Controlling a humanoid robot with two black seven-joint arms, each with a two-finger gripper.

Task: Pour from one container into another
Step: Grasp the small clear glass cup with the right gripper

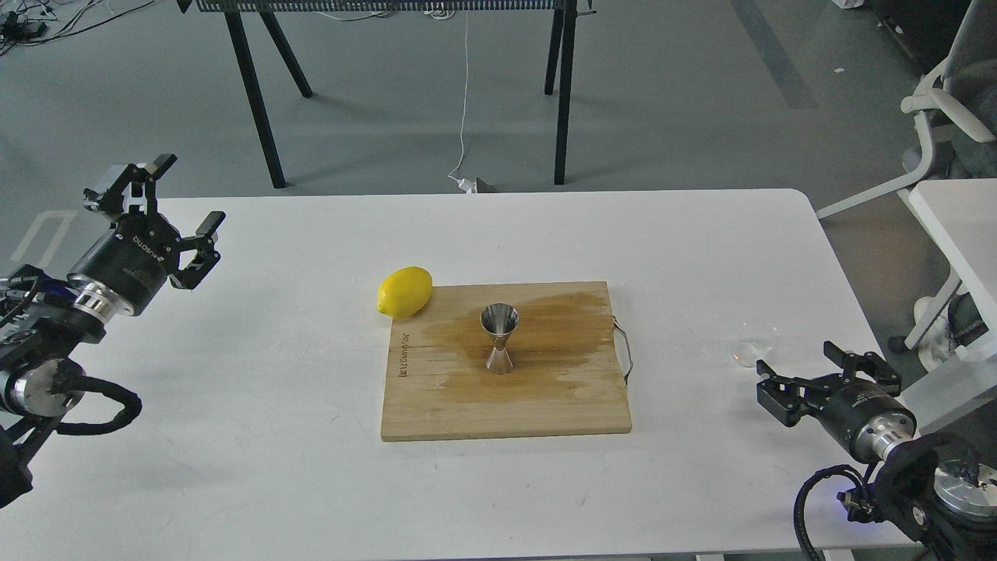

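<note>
Glass cup (754,341) apparently untouched | right hand (802,372) open, empty, just beside

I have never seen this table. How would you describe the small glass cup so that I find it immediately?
Start at the wooden cutting board in the middle of the white table and go toward the table's right edge. There, just ahead of the right tool, stands the glass cup. It is short, clear and colourless, unlike the shiny metal jigger on the board.

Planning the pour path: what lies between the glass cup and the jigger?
In the head view: bare white table, then the cutting board's metal handle and stained wood.
</note>
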